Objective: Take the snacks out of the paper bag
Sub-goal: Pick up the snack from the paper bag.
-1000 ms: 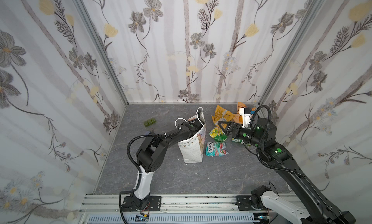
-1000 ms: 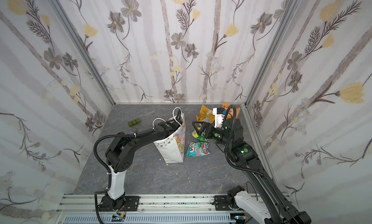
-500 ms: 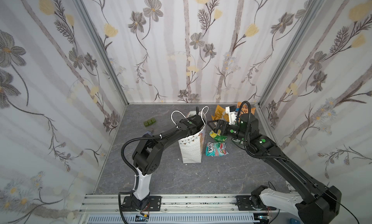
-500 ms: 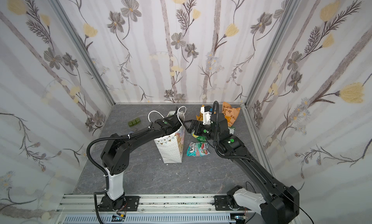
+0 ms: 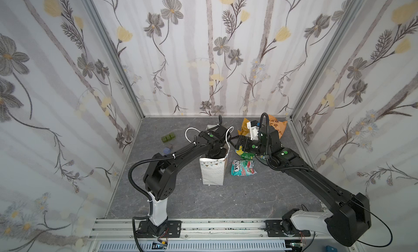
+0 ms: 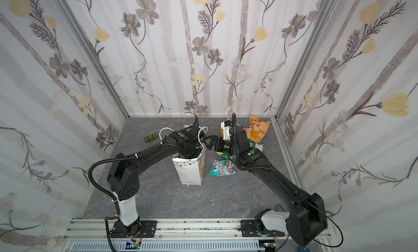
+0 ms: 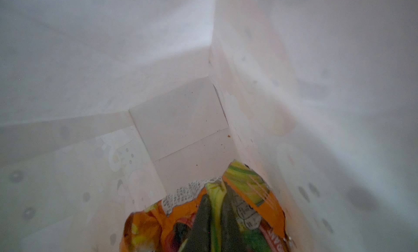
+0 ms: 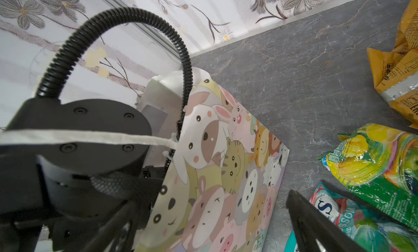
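Note:
The white paper bag (image 5: pixel 212 171) (image 6: pixel 190 171) stands upright mid-floor. My left arm reaches down into its mouth. Inside the bag (image 7: pixel 181 117), my left gripper (image 7: pixel 215 192) is shut on an orange and green-yellow snack packet (image 7: pixel 248 194) lying against one wall. My right gripper (image 5: pixel 233 141) (image 6: pixel 209 142) (image 8: pixel 212 197) is open, one finger on each side of the bag's cartoon-printed side wall (image 8: pixel 226 160) near the rim. Beside the bag lie a teal snack (image 5: pixel 243 168) (image 8: pixel 352 223), a green-yellow one (image 5: pixel 245 154) (image 8: pixel 384 162) and orange ones (image 5: pixel 277 126) (image 8: pixel 398 65).
Three dark green blocks (image 5: pixel 168 138) (image 6: pixel 151 138) sit at the back left, with small purple-grey pieces (image 5: pixel 168 148) just in front. Flowered walls close in three sides. The loose packets crowd the back right corner under my right arm.
My right arm swung left from over the loose packets to the bag's rim. The bag went from leaning to upright, and the left arm now reaches in from above.

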`<state>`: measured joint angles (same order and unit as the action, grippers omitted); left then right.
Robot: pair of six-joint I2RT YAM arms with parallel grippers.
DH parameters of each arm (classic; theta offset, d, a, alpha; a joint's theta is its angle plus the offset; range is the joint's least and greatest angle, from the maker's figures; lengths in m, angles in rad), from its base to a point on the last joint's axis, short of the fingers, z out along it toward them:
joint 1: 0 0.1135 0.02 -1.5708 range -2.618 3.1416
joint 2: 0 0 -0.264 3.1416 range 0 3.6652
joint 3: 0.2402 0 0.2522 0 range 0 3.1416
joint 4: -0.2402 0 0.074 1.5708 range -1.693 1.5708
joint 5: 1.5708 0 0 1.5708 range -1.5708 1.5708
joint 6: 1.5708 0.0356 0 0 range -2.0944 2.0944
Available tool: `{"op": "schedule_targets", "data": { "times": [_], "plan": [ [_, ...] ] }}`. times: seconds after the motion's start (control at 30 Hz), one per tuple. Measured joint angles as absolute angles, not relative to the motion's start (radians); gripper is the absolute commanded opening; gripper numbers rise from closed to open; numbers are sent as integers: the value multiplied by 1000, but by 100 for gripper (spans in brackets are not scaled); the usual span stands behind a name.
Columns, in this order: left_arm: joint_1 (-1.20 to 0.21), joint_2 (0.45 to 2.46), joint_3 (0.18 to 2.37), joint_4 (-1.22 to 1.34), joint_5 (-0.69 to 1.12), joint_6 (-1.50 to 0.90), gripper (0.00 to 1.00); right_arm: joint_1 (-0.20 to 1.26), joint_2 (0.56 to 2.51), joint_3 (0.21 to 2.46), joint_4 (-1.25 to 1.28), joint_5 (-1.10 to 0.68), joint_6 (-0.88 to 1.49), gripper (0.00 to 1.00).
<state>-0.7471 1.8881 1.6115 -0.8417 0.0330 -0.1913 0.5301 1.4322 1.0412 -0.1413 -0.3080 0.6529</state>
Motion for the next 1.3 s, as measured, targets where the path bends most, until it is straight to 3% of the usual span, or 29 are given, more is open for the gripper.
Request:
{"op": "schedule_targets", "data": {
  "times": [1.3],
  "plan": [
    [-747,1713,1710,-889,-106,-191,0,530,1270,1032,-182,-228,645,99]
  ]
}}
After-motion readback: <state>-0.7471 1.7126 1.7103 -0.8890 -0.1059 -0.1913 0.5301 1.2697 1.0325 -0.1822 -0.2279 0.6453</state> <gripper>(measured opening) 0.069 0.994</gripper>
